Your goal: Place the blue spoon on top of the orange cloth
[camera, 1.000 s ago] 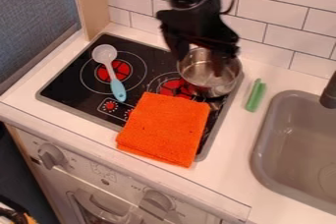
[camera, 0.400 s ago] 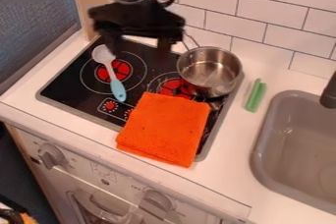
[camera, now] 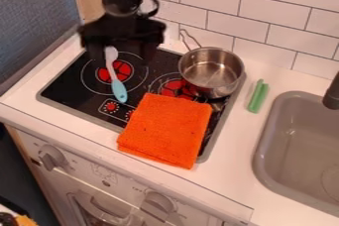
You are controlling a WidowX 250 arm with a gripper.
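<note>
The black gripper hangs over the back left of the stove, its two fingers spread apart with a gap between them. Below it lies the spoon, with a light blue handle toward the front and a pale bowl end partly hidden behind the gripper. The spoon rests on the left burner area. A folded orange cloth lies to the right and in front of the spoon, over the stove's front right part, apart from it.
A metal pot stands on the back right of the stove, its handle toward the wall. Right of it lie a green object and a grey sink. A tiled wall runs behind.
The gripper has moved left from over the pot to above the spoon's bowl end, and now covers part of it. The spoon, cloth and pot have stayed in place.
</note>
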